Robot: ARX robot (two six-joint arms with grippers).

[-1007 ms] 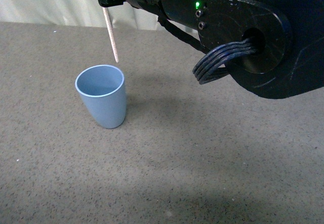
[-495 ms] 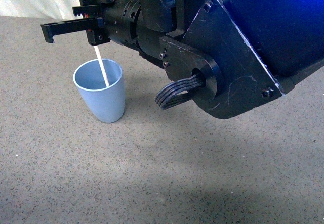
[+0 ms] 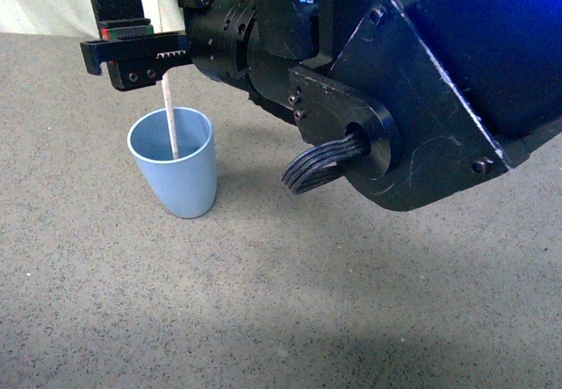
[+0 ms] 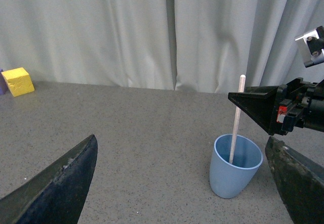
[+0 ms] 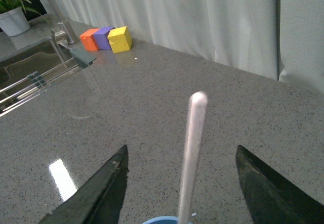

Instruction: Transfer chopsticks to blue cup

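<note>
**Front:** Thin, straight cream-white chopstick (image 3: 171, 130) stands w/ lower end inside the matte light-blue tapered cup (image 3: 176, 187), slightly tilted. Black right gripper (image 3: 123, 51) sits just above the cup, around the stick's top. Grey speckled counter (image 3: 351, 301) looks hard and flat.

**L wrist:** Left gripper (image 4: 180, 143) is spread wide and empty, well apart from the cup. Cup has a thin paler rim.

**R wrist:** Jaws stand far apart either side of the stick, neither touching it. Stick tip is rounded.

**Judgement:** Drop looks done. Next you draw the R arm back sideways, away from the stick. A clipped stick top could tip the cup, which is prob. light.
</note>
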